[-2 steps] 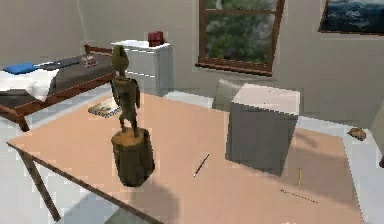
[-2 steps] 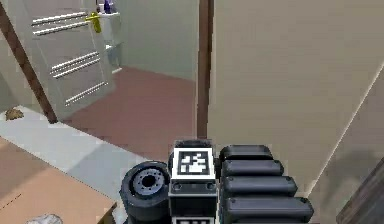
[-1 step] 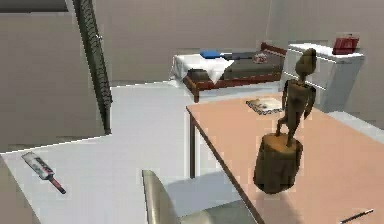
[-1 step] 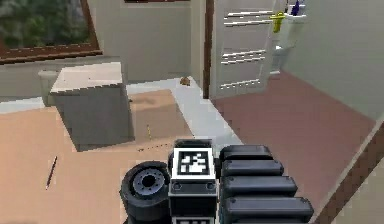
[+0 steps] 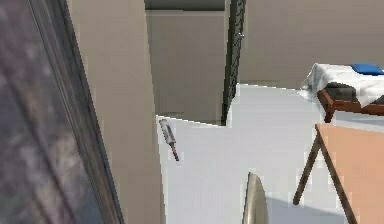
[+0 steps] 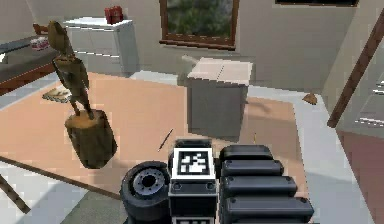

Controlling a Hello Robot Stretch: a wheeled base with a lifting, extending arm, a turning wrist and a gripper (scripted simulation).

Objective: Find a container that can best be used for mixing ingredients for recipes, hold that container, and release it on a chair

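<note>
The claw [image 6: 148,188] sits low at the arm side view's bottom edge, a dark round body beside the marked white square. Its far end is not made out against the table, so I cannot tell whether it holds anything. Behind it spreads a broad wooden table [image 6: 130,118]. On it stand a pale box [image 6: 218,95] and, well apart toward that view's left, a carved wooden figure [image 6: 78,100] on a stump-like base. Farther off, a white dresser [image 6: 100,45] stands against the wall. In the forward view a tall wall corner [image 5: 115,110] stands close at the left, and a bed [image 5: 335,78] with a white cover lies at the right, beyond a wooden tabletop corner [image 5: 360,160]. A small thin thing with a red end [image 5: 170,138] lies by the wall's foot. Where the mixing container is I cannot tell. By my reckoning the search is the step in hand, with the grasp and the chair both to come. The next move likely calls for turning or driving the base to bring other surfaces into sight, minding the near wall.
</note>
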